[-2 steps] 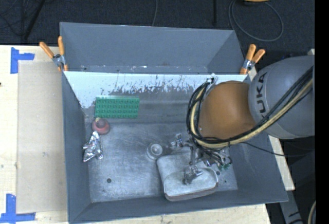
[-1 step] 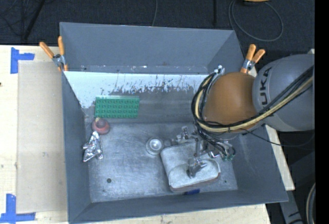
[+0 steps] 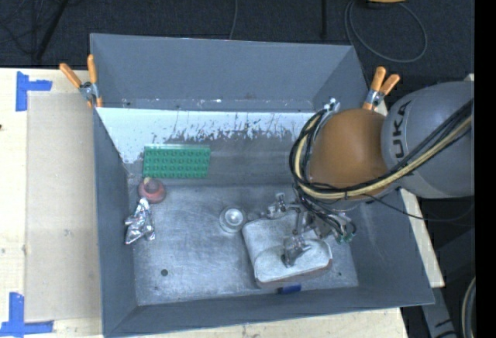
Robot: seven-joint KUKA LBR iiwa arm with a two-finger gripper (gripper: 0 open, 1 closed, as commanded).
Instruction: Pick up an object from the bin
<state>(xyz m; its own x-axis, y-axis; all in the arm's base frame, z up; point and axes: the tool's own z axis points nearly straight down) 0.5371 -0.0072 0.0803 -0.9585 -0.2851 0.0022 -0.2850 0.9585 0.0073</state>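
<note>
Orange wrist cover [image 3: 345, 146] hangs above the claw [image 3: 296, 250], which is low over a pale grey flat pad [image 3: 263, 243] at the bin's [image 3: 225, 73] front right. I cannot tell how far the claw is open. The pad seems to lie unlifted, so the pick is likely not yet done.

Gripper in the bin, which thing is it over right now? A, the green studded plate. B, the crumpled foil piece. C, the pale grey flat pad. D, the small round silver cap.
C: the gripper is directly over the pale grey flat pad, toward the lower right of the view.
</note>
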